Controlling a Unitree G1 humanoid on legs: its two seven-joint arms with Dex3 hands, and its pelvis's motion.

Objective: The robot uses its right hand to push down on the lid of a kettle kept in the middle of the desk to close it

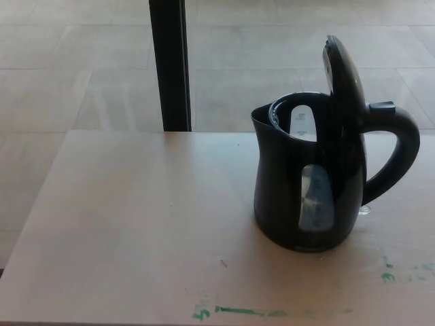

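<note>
Kettle, black plastic (306, 183), stands right of centre on pale wooden desk (136, 231); hinged black lid (343, 75) upright, open. No legible writing. Neither hand in frame.

The desk (122, 224) runs off the bottom and right edges.

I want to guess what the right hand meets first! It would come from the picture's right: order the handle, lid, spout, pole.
No hand shows yet; judged from the right edge.
1. handle, far right.
2. lid, standing open.
3. spout, left of the lid.
4. pole, behind the desk, farthest left.
</note>
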